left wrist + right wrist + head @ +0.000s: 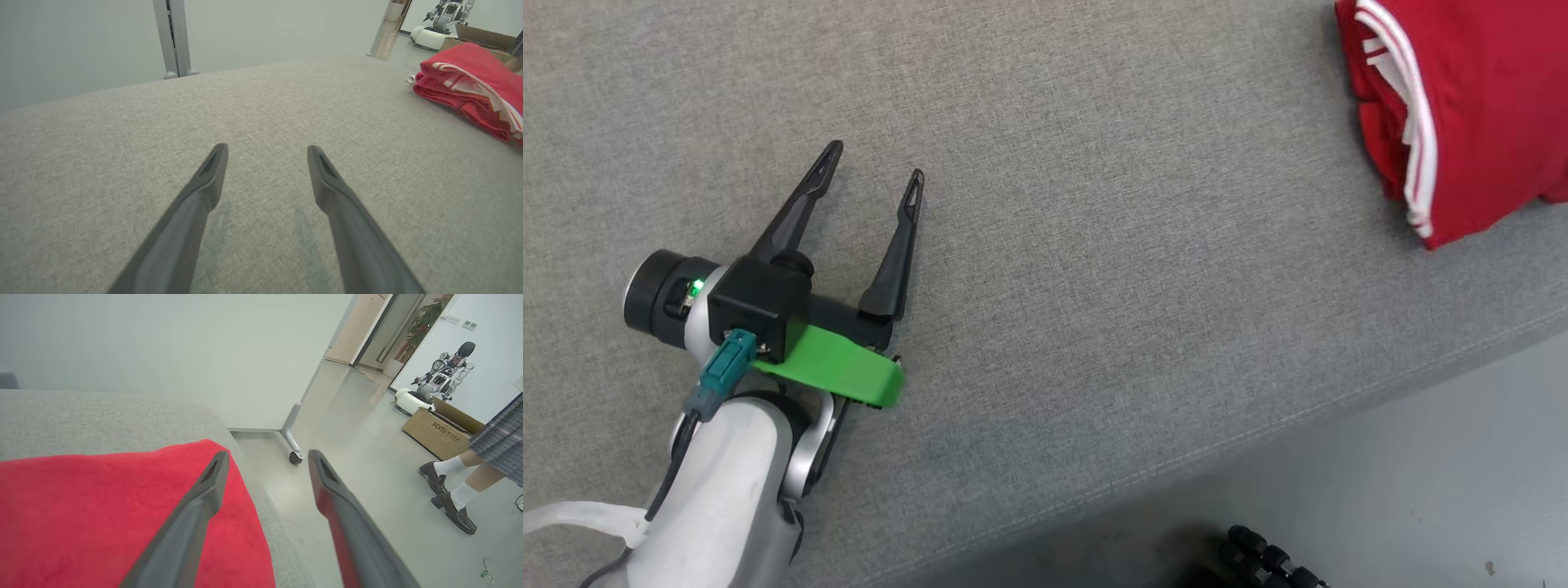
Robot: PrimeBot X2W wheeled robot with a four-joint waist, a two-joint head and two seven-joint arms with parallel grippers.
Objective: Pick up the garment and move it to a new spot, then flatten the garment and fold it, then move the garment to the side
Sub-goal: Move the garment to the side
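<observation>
The head camera looks almost straight down on the grey cushion (pixel 1094 245), the left wrist camera skims low across it toward the far wall (pixel 81 41), and the right wrist camera hangs close over the folded red garment (pixel 81 518), facing out over the floor (pixel 367 477); all three catch that garment.

Grey cushion (pixel 1094 245), folded red garment (pixel 1470 106) at corner.

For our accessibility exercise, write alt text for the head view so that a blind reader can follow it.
The left tool, fingers spread and empty, hovers over a grey fabric surface. A folded red garment with white stripes lies at the upper right.
</observation>
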